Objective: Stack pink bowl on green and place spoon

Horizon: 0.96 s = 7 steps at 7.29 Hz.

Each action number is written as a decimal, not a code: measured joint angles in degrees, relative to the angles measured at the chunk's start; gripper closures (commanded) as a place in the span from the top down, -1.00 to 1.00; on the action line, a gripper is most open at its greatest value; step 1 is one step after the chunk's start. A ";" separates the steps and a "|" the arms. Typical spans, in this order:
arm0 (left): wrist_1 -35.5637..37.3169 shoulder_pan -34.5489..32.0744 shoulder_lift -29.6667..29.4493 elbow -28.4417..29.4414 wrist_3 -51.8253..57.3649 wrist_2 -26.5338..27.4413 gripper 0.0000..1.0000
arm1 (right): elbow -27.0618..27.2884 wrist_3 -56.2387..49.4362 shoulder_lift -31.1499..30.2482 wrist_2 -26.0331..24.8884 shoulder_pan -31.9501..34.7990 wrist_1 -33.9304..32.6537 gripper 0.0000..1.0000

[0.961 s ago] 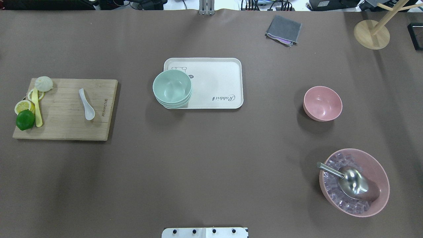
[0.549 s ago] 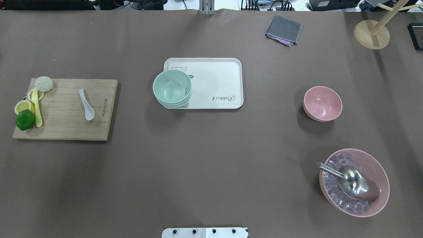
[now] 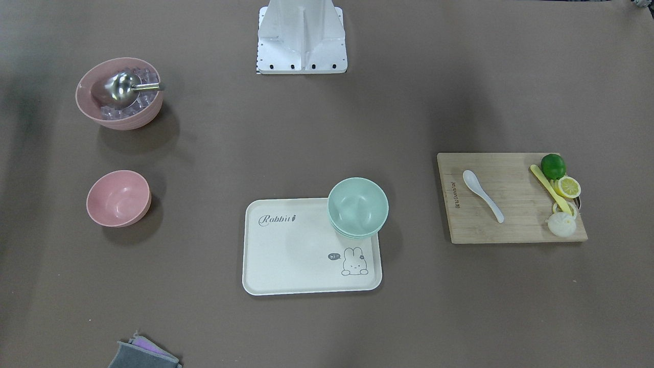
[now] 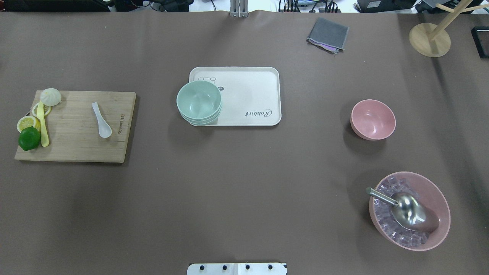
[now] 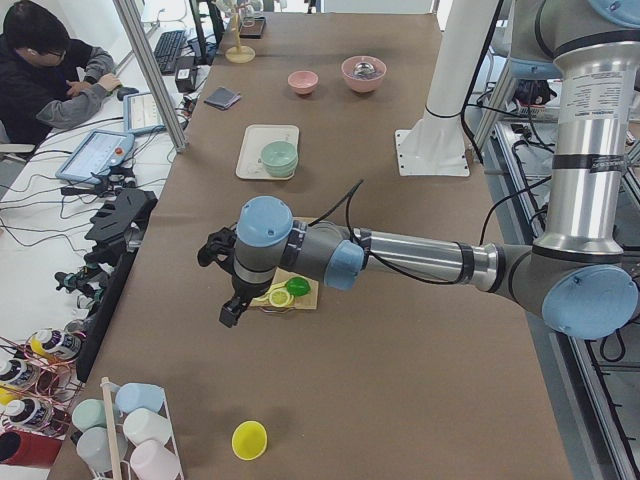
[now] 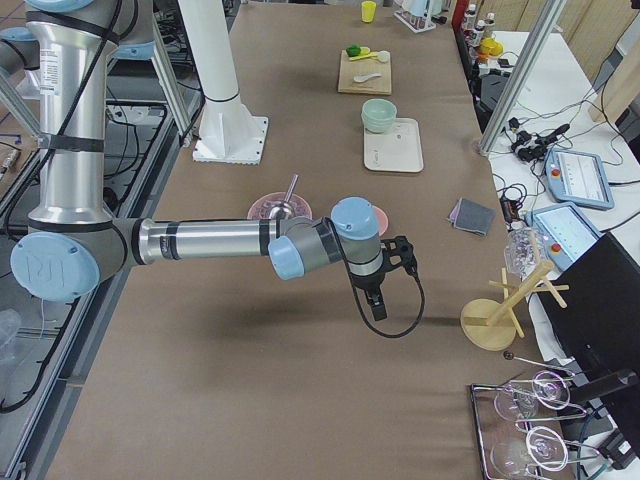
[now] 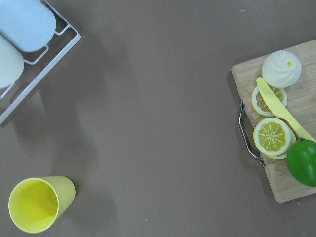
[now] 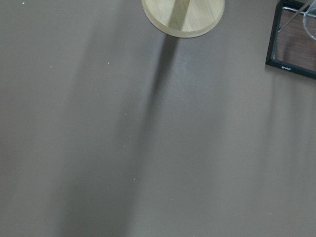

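The small pink bowl stands empty on the brown table at the right; it also shows in the front view. A stack of green bowls sits on the left corner of the white tray. The white spoon lies on the wooden cutting board at the left. Neither gripper shows in the overhead or front views. The left gripper hangs beyond the board's far end. The right gripper hangs past the pink bowl near the wooden stand. I cannot tell whether either is open or shut.
A lime, lemon slices, a bun and a yellow knife lie on the board. A large pink bowl holds ice cubes and a metal scoop. A grey cloth and a wooden stand are at the back right. A yellow cup stands near the table's left end.
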 measured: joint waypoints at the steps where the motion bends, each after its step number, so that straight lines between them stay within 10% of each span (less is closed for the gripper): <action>1: -3.07 0.59 -1.55 1.86 -1.40 -0.08 0.98 | -1.53 -0.16 -1.20 0.03 -0.01 2.65 1.00; 7: -9.68 9.19 -4.27 3.44 -4.79 0.01 0.98 | -5.98 28.24 5.73 -1.16 -14.78 10.91 1.00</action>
